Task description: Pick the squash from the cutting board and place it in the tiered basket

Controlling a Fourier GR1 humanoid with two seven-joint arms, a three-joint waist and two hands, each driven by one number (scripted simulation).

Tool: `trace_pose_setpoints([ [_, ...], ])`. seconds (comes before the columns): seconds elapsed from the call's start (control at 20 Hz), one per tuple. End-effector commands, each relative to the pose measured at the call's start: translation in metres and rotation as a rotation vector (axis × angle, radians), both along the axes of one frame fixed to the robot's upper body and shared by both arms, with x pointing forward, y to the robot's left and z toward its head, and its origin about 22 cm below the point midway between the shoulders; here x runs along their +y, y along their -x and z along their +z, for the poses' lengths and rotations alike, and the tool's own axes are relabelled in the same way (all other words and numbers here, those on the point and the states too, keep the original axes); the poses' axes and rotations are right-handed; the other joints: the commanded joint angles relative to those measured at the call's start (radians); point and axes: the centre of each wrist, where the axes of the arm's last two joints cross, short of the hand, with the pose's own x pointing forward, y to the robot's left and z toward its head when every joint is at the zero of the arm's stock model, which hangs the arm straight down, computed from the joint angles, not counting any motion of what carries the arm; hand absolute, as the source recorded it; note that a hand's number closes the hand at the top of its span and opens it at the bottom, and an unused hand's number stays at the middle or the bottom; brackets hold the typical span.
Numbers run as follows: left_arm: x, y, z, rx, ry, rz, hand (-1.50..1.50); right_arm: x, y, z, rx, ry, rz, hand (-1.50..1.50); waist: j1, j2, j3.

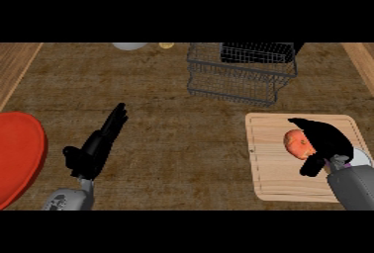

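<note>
**Right hand closed on the squash, over the cutting board**

The orange squash (297,143) is on the wooden cutting board (272,179), which lies at the near right of the brown surface (175,99). The squash is near the left-right middle of the board, about midway between its far and near edges. The right hand (330,137) comes in from the near right corner and covers the right side of the squash. Its fingers are curled over the far side of the squash and the thumb comes down at the near side, so the squash sits between them. Whether the squash touches the board or is a little above it, I cannot tell.

The wire tiered basket (241,74) stands at the far side of the surface, just beyond the board and a little to its left.

The left hand (93,148) is at the near left with its fingers straight and pressed together, pointing far, and it holds nothing. Further left, a red plate (18,158) is cut by the edge of the view.

At the far edge are 2 small things: a pale round object (130,46) and, just to its right, a small yellow one (166,45).
</note>
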Motion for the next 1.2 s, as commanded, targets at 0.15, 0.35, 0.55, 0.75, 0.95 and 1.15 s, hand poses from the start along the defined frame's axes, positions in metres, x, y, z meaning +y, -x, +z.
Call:
trace_pose_setpoints([
  [0.15,0.0,0.0,-0.004,-0.008,-0.007,0.013,0.0,0.003,0.005,-0.023,-0.137,-0.129,0.078,1.5,0.0,0.0,0.0],
  [0.35,0.003,-0.014,-0.005,-0.002,0.012,0.013,0.0,0.002,-0.007,-0.015,-0.153,-0.113,0.118,1.5,-0.002,0.0,0.0],
  [0.55,-0.009,-0.017,0.009,-0.002,0.004,-0.003,0.0,0.005,-0.013,-0.026,-0.166,-0.122,0.128,1.5,0.0,0.001,0.0],
  [0.75,0.009,-0.002,0.0,0.0,-0.003,-0.004,0.0,0.027,-0.021,-0.006,-0.232,-0.122,0.111,1.5,0.002,0.0,0.0],
  [0.95,0.011,-0.004,-0.002,-0.007,0.003,0.012,0.0,-0.093,-0.002,0.021,-0.278,-0.028,-0.089,1.5,-0.002,0.003,0.0],
  [1.15,0.0,-0.005,0.013,-0.006,-0.005,0.002,0.0,-0.157,0.01,0.039,-0.366,-0.014,-0.197,1.5,0.007,0.002,0.002],
])
